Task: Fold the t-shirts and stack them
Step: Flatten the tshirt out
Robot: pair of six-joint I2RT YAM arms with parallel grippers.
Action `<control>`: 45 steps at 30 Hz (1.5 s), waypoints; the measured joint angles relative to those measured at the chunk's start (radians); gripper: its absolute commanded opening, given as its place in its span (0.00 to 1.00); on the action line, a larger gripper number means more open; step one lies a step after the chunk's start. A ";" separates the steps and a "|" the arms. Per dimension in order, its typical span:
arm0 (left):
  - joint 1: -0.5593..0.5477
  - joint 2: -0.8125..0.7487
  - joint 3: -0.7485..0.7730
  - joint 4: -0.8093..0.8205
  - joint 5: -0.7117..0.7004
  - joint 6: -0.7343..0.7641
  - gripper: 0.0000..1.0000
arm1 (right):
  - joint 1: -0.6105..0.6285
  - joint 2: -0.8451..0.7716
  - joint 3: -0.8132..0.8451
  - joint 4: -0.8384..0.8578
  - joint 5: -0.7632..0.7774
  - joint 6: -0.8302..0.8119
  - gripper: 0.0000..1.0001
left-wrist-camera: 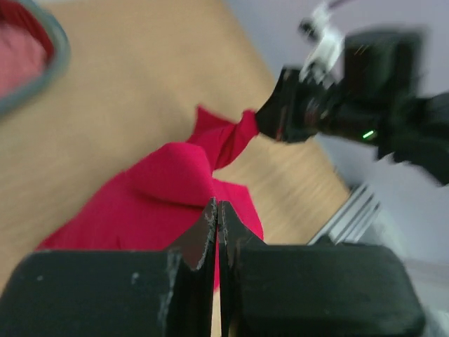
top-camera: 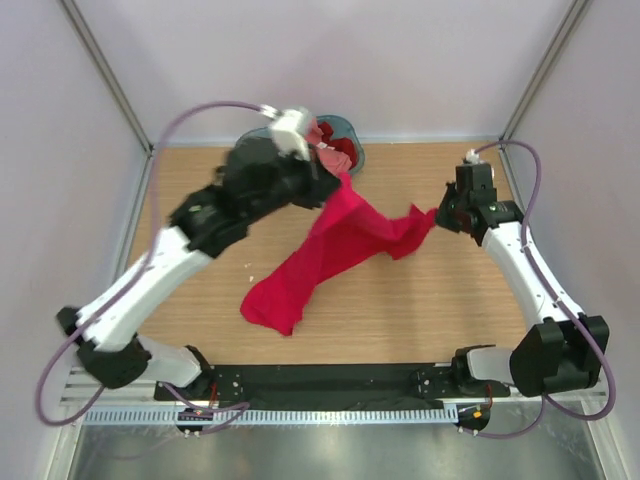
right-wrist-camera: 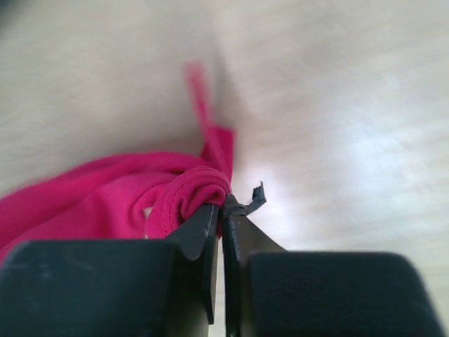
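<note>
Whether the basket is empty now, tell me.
No: pink and dark red cloth lies inside the basket at the table's far edge.

Three t-shirts are in view. One crimson t-shirt is out over the middle of the tabletop. The other two are bunched in the one grey-blue basket at the far edge: one salmon pink t-shirt and one darker red t-shirt. There are two arms, the left arm and the right arm. Each carries one end effector, so two in all: the left end effector and the right end effector.
</note>
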 measured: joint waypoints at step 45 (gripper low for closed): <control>0.010 0.026 -0.879 -0.188 0.145 -0.425 0.71 | 0.542 0.184 -0.253 -0.054 -0.250 -0.077 0.63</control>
